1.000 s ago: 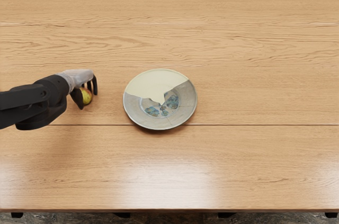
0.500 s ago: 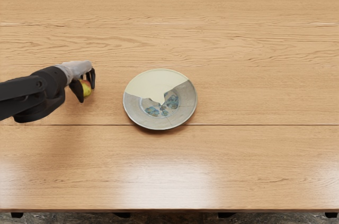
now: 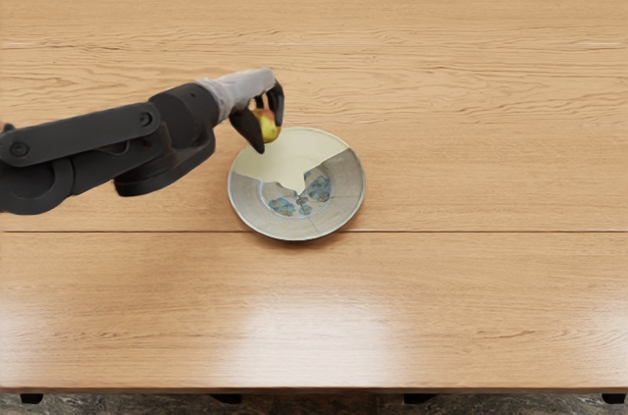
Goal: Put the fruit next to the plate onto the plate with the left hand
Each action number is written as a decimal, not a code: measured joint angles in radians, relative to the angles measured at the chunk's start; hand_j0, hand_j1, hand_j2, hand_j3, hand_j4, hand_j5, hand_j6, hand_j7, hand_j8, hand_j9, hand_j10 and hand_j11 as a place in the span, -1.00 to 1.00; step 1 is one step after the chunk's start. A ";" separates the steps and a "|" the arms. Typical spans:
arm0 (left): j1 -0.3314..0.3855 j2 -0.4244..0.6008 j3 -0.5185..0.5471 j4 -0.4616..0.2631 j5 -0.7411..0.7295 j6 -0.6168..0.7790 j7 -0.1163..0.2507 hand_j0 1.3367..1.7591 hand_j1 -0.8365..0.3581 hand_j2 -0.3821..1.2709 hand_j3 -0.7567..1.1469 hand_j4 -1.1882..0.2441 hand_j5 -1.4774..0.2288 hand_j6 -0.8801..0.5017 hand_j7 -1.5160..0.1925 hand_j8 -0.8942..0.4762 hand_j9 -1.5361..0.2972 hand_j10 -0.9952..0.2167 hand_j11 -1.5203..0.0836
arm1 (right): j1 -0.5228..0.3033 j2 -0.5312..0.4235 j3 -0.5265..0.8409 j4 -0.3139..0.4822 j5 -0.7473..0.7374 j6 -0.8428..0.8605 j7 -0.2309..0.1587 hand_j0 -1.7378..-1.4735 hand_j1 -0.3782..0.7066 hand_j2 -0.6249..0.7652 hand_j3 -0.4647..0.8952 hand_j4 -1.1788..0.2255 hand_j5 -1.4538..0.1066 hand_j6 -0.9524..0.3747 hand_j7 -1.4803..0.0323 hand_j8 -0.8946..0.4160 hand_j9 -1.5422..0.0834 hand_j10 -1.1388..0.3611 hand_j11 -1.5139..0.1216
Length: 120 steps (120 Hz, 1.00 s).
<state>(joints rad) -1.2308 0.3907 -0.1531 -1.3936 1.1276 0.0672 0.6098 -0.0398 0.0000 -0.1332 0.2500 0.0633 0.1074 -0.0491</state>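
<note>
A round plate (image 3: pixel 339 201), cream on its far-left part and grey with blue marks elsewhere, lies at the table's middle. My left hand (image 3: pixel 261 121) reaches in from the left edge and is shut on a small yellow-red fruit (image 3: pixel 267 125). The fruit hangs in the air over the plate's far-left rim, clamped between the dark thumb and fingers. Part of the fruit is hidden behind the fingers. The right arm does not show.
The wooden table (image 3: pixel 442 297) spreads wide around the plate, with a seam running across it just below the plate. A brown wall runs along the table's far edge.
The left hand has lifted the fruit off the table left of the plate and carried it right and up, to above the plate's far-left rim.
</note>
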 joint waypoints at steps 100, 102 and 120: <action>0.066 0.053 -0.171 -0.009 -0.343 -0.136 0.001 0.52 0.84 -0.46 -0.20 0.50 0.54 0.18 0.59 0.21 0.50 0.48 0.70 | 0.001 0.000 0.001 -0.009 0.000 0.000 0.000 -0.40 -0.92 -0.10 -0.32 0.66 0.84 0.42 0.93 0.35 0.88 0.50 0.83; 0.066 0.072 -0.197 -0.009 -0.384 -0.172 0.001 0.52 0.85 -0.47 -0.20 0.51 0.55 0.19 0.60 0.22 0.52 0.49 0.72 | 0.001 0.000 0.001 -0.009 0.000 0.000 0.000 -0.40 -0.92 -0.10 -0.32 0.66 0.84 0.42 0.93 0.35 0.88 0.50 0.83; 0.151 0.210 -0.365 -0.002 -0.721 -0.502 0.001 0.52 0.92 -0.50 -0.20 0.59 0.65 0.23 0.69 0.26 0.60 0.57 0.81 | 0.001 0.000 0.001 -0.009 0.000 0.000 0.000 -0.40 -0.92 -0.10 -0.32 0.66 0.84 0.42 0.93 0.35 0.88 0.50 0.83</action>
<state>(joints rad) -1.0795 0.6003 -0.5185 -1.3953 0.4068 -0.4350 0.6109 -0.0383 0.0000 -0.1319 0.2409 0.0629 0.1074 -0.0488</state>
